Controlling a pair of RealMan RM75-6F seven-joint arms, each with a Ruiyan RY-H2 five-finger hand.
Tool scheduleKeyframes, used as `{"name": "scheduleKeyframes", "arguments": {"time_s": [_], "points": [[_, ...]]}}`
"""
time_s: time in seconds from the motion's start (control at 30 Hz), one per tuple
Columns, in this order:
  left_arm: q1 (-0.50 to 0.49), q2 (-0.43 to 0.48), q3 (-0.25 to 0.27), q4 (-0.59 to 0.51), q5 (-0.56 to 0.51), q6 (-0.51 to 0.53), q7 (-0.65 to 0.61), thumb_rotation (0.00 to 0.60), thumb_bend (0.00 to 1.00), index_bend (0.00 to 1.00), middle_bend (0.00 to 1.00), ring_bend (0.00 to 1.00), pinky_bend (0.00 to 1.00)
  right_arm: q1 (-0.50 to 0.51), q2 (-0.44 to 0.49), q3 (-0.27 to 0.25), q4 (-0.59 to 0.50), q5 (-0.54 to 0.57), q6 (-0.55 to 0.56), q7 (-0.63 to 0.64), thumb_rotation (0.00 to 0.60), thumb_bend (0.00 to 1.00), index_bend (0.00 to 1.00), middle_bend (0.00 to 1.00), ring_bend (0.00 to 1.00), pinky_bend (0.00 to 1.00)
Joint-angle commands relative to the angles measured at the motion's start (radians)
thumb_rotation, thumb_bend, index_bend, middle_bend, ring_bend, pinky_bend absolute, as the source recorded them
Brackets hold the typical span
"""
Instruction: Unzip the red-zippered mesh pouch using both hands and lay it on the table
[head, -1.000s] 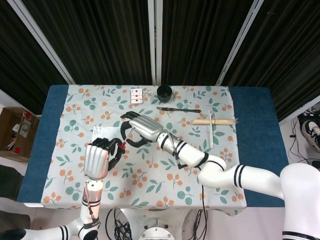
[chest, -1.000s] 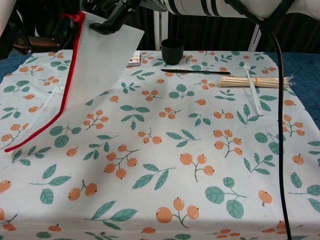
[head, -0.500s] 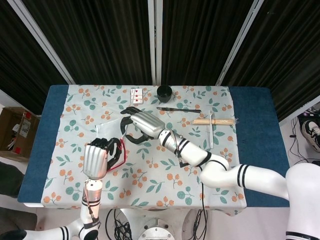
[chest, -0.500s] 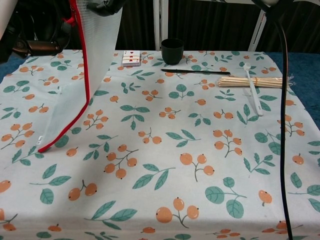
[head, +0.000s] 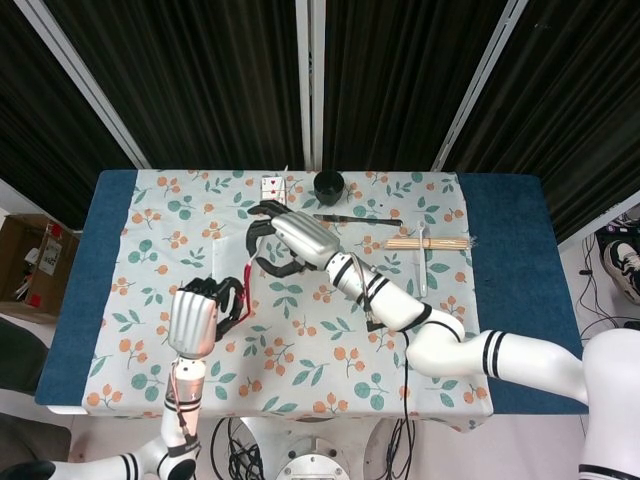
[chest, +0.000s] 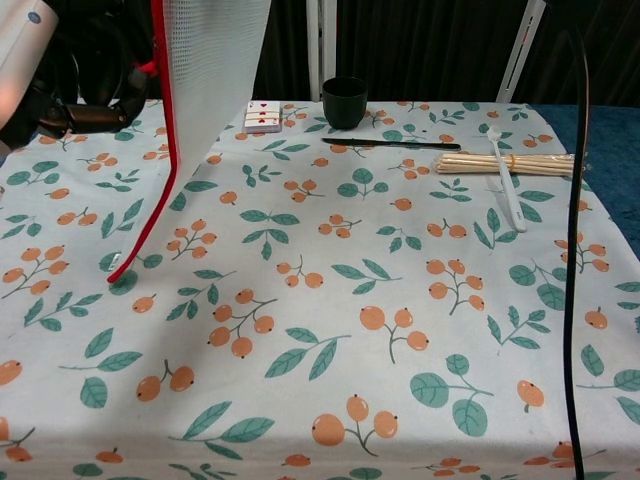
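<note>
Mesh pouch (chest: 215, 90) hangs upright over the left half of the surface (head: 300, 350), red zipper (chest: 168, 150) running down its left edge; bottom corner touches the cloth. Nothing visible inside through the white mesh.

Right hand (head: 290, 238) holds the pouch's upper part from the right, fingers pointing left — head view only; the chest view cuts off above the pouch's top. Left hand (head: 198, 315) sits lower and nearer the robot, dark fingers (head: 228, 300) closed at the red zipper strip; the exact contact is too small to make out.

Black cup (chest: 344, 101) stands upright at the far edge, contents not visible. Just left of it, a small card box (chest: 264, 117) with red pips, lying flat. A thin black stick-like tool (chest: 390, 144) lies in front of the cup. To the right, a bundle of wooden skewers (chest: 505, 163) with a white plastic spoon (chest: 505, 165) laid across it. All well apart from the pouch.

Chest view: a black cable (chest: 570, 250) hangs down the right side, crossing in front of the skewer ends. Head view adds a cardboard box (head: 30, 265) on the floor left of the surface and a shoe (head: 625, 262) at far right.
</note>
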Motion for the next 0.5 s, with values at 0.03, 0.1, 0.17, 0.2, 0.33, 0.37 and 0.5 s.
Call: {"name": "scheduleKeyframes", "arguments": {"time_s": [0.03,0.1,0.17,0.2,0.33,0.37,0.5], "points": [[0.005,0.000,0.005,0.024,-0.015,-0.013,-0.008,0.600,0.46,0.72,0.79,0.70,0.70,-0.015,0.016,0.001,-0.014,-0.009,0.016,0.014,0.600,0.48,0.89,0.39,0.11,0.05],[0.011,0.001,0.012,0.046,-0.030,-0.026,-0.016,0.600,0.46,0.72,0.79,0.70,0.70,-0.029,0.029,-0.002,-0.024,-0.019,0.030,0.022,0.600,0.48,0.90,0.39,0.12,0.05],[0.016,0.000,0.016,0.066,-0.045,-0.038,-0.020,0.600,0.46,0.72,0.79,0.70,0.70,-0.044,0.040,-0.006,-0.036,-0.030,0.045,0.033,0.600,0.48,0.90,0.40,0.12,0.05],[0.020,0.000,0.018,0.079,-0.055,-0.047,-0.020,0.600,0.46,0.72,0.79,0.70,0.70,-0.055,0.048,-0.009,-0.042,-0.038,0.055,0.043,0.600,0.48,0.90,0.40,0.12,0.05],[0.025,0.000,0.021,0.116,-0.090,-0.081,-0.022,0.600,0.46,0.72,0.79,0.70,0.70,-0.089,0.072,-0.020,-0.058,-0.066,0.081,0.091,0.600,0.48,0.91,0.40,0.12,0.05],[0.026,0.001,0.020,0.124,-0.098,-0.090,-0.022,0.600,0.46,0.72,0.79,0.70,0.70,-0.096,0.078,-0.023,-0.060,-0.073,0.086,0.102,0.600,0.48,0.91,0.40,0.13,0.06],[0.026,0.007,0.017,0.161,-0.138,-0.136,-0.019,0.600,0.46,0.72,0.79,0.69,0.70,-0.126,0.106,-0.036,-0.069,-0.107,0.106,0.157,0.600,0.48,0.91,0.41,0.13,0.06]]}}
